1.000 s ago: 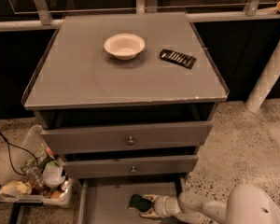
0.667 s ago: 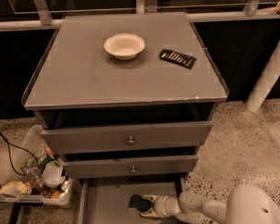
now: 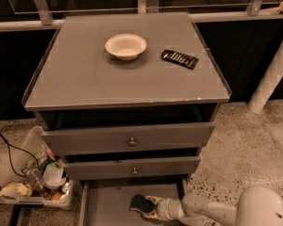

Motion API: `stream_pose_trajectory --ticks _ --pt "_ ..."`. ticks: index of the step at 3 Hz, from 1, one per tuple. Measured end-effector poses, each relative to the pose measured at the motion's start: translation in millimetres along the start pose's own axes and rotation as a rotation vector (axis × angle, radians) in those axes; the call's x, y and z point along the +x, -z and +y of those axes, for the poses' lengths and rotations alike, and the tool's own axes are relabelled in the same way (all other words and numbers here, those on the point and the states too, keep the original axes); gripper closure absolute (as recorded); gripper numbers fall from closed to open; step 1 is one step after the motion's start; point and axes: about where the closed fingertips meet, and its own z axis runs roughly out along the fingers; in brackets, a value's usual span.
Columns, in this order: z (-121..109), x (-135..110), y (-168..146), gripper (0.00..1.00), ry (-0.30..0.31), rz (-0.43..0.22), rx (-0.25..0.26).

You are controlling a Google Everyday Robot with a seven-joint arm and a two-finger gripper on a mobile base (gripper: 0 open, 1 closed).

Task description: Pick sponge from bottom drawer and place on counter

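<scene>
The sponge [image 3: 139, 203] lies in the bottom drawer [image 3: 108, 206], right at the tip of the gripper [image 3: 150, 206]; whether the gripper has hold of it I cannot tell. It is probably light, soft and squashy, so best pinched gently across its narrow sides

The bottom drawer [image 3: 108, 206] is cut off by the lower edge, so its front is not seen. Inside it, the gripper [image 3: 150, 207] is set against the right side of the sponge [image 3: 139, 202], part of which is covered by it; only a dark face is made out. The arm [image 3: 203, 210] is cropped at the lower edge. The insides of the two upper drawers [image 3: 85, 140] are lost in shadow under the counter [image 3: 108, 84]. The small black object [image 3: 179, 59] is perhaps ridged. The contents of the floor tray [image 3: 35, 199] cannot be told apart.
</scene>
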Motion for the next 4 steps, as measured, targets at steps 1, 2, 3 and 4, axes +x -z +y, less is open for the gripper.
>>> stream_pose_trajectory --ticks 1,2,3,4 --pt "5 -23 34 1.0 0.052 -0.01 0.031" --pt "11 -40 80 1.0 0.072 -0.035 0.058" --pt "15 -59 135 1.0 0.08 -0.05 0.082" --pt "12 -90 191 1.0 0.111 -0.04 0.099"
